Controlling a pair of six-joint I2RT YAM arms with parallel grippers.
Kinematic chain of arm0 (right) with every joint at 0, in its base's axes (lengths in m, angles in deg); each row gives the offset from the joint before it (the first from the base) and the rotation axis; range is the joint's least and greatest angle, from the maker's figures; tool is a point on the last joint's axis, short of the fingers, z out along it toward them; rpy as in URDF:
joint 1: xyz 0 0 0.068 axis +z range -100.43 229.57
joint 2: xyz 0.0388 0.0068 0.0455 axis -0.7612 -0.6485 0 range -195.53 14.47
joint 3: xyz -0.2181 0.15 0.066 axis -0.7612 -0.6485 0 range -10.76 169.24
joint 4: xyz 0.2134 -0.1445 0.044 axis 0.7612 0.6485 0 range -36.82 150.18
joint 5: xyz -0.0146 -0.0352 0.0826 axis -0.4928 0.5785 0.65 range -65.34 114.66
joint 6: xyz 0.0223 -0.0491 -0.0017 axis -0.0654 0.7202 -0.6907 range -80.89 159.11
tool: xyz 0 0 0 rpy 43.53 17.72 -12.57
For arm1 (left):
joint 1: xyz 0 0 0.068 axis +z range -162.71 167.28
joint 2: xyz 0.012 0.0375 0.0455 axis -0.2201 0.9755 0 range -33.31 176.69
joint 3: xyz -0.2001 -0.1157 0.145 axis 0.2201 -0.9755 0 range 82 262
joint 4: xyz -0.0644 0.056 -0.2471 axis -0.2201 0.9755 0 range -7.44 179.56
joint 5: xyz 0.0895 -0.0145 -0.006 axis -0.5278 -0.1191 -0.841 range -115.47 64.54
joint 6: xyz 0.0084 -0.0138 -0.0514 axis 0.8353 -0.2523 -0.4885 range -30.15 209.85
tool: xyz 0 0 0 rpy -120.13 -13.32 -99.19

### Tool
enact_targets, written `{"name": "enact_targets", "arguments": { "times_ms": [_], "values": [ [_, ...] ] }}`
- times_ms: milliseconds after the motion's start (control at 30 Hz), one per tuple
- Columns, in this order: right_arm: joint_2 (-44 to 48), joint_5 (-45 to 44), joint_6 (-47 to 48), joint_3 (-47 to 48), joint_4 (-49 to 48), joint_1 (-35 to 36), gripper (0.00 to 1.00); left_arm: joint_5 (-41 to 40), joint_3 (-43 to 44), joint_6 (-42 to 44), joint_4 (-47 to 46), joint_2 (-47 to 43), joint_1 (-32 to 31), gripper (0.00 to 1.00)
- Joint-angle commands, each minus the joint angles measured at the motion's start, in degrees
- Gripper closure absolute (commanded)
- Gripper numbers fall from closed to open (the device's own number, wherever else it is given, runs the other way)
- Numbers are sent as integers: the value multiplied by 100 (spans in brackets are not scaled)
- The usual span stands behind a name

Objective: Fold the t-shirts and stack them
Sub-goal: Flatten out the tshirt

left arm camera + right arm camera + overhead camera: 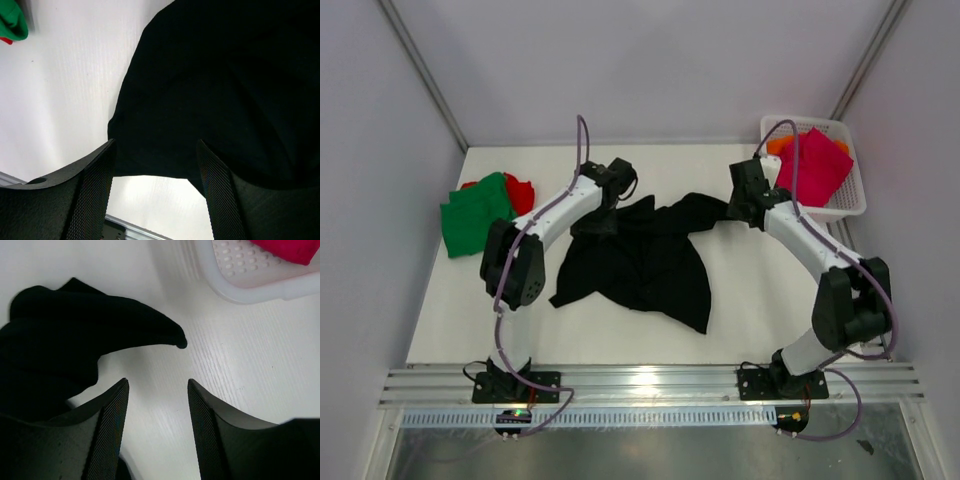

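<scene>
The black t-shirt (pixel 640 265) is seen lying crumpled and unfolded on the middle of the table (pixel 740 310). The left fingers (pixel 95 195) are spread apart above its left part and nothing is clamped between them. The right fingers (pixel 107 435) are likewise parted, with only bare table between them and the shirt's pointed end just ahead. At the far left a green t-shirt (pixel 470 215) appears folded and laid partly over a red one (pixel 523 190), so two pieces are judged done. A magenta-pink t-shirt (pixel 812 165) and an orange one (pixel 778 146) are left in the white basket (pixel 850 205). Three shirts are therefore judged to remain for folding and stacking.
</scene>
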Motion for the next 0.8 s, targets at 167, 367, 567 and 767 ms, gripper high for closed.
{"name": "enact_targets", "arguments": {
  "times_ms": [167, 367, 567, 767],
  "values": [
    [2177, 1203, -381, -1155, 201, 823, 44, 211, 68, -136, -213, -173, -25, 33],
    [2671, 2391, -1251, -2413, -405, 1850, 42, 502, 24, -285, -309, 73, -69, 34],
    [2093, 2837, -1402, -3003, -1250, 2344, 42, 388, 182, -216, -248, 56, -78, 34],
    [1160, 2866, -1331, -2872, -1540, 2635, 42, 326, 323, -162, -55, 21, -78, 34]
  ]
}}
